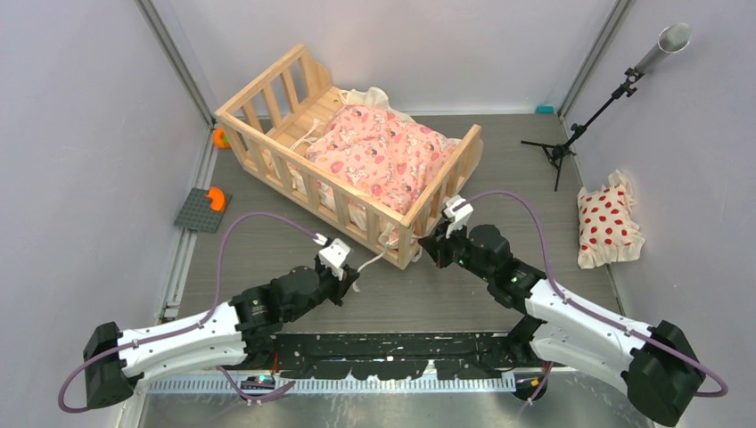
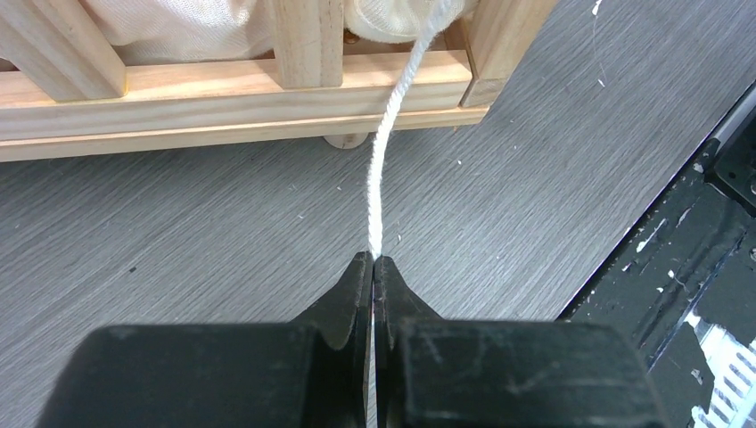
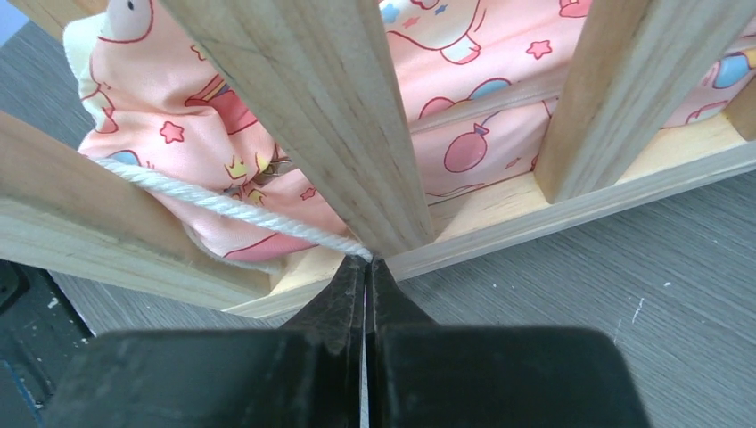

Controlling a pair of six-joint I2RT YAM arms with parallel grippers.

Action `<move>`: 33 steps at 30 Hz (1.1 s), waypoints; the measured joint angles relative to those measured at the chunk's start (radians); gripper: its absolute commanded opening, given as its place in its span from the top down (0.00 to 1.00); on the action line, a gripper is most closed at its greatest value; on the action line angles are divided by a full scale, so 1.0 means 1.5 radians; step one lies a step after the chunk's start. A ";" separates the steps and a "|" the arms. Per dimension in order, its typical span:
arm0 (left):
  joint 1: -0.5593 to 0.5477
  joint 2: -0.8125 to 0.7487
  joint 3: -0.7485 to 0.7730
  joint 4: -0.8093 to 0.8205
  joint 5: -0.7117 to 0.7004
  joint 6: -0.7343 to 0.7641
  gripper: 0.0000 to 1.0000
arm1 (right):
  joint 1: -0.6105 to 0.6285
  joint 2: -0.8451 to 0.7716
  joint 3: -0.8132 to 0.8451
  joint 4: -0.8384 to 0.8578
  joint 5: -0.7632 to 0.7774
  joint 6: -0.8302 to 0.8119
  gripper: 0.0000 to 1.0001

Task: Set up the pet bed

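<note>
The pet bed [image 1: 267, 98], a light wooden crib frame with slatted rails, stands at the back centre with the pink cartoon-print cushion [image 1: 379, 152] lying inside. My left gripper [image 1: 355, 275] is shut on a cream tie cord [image 2: 382, 169] that runs out between the slats [image 2: 308, 45] near the bed's front corner. My right gripper [image 1: 430, 242] is shut on a second cream tie cord [image 3: 223, 209] at the bed's near end, right against a slat [image 3: 312, 107], with the cushion [image 3: 223, 116] behind it.
A white pillow with red dots [image 1: 608, 223] lies at the right wall. A black stand with a grey tube [image 1: 615, 89] rises at the back right. A grey plate with an orange piece [image 1: 205, 207] lies at the left.
</note>
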 measured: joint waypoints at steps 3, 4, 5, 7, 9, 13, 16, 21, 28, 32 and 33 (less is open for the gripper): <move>0.000 0.000 0.000 0.002 0.001 0.000 1.00 | 0.000 -0.026 0.006 -0.030 0.001 0.010 0.99; 0.000 0.000 0.000 0.003 0.001 0.000 1.00 | 0.000 -0.042 0.009 -0.045 0.003 0.017 0.99; 0.000 0.000 0.000 0.003 0.002 0.000 1.00 | 0.000 -0.058 0.015 -0.062 0.006 0.023 0.99; 0.000 -0.001 0.000 0.004 0.004 0.000 1.00 | 0.000 -0.085 0.030 -0.102 0.019 0.037 0.99; 0.000 -0.002 0.000 0.004 0.008 0.000 1.00 | 0.000 -0.107 0.048 -0.148 0.037 0.057 0.99; 0.000 -0.009 0.000 0.004 0.026 -0.001 1.00 | 0.000 -0.122 0.064 -0.219 0.053 0.112 0.99; 0.000 -0.017 0.000 0.003 0.048 -0.005 1.00 | 0.001 -0.123 0.063 -0.265 0.050 0.165 0.99; 0.000 -0.035 0.000 -0.011 0.076 -0.023 1.00 | 0.018 -0.156 0.055 -0.312 0.052 0.251 0.99; 0.000 -0.040 0.000 -0.023 0.115 -0.049 1.00 | 0.035 -0.171 0.055 -0.383 0.072 0.330 0.99; 0.000 -0.010 0.000 -0.023 0.117 -0.071 1.00 | 0.039 -0.129 0.054 -0.400 0.092 0.366 0.99; 0.000 0.003 0.000 -0.023 0.117 -0.080 1.00 | 0.041 -0.115 0.053 -0.399 0.094 0.373 0.99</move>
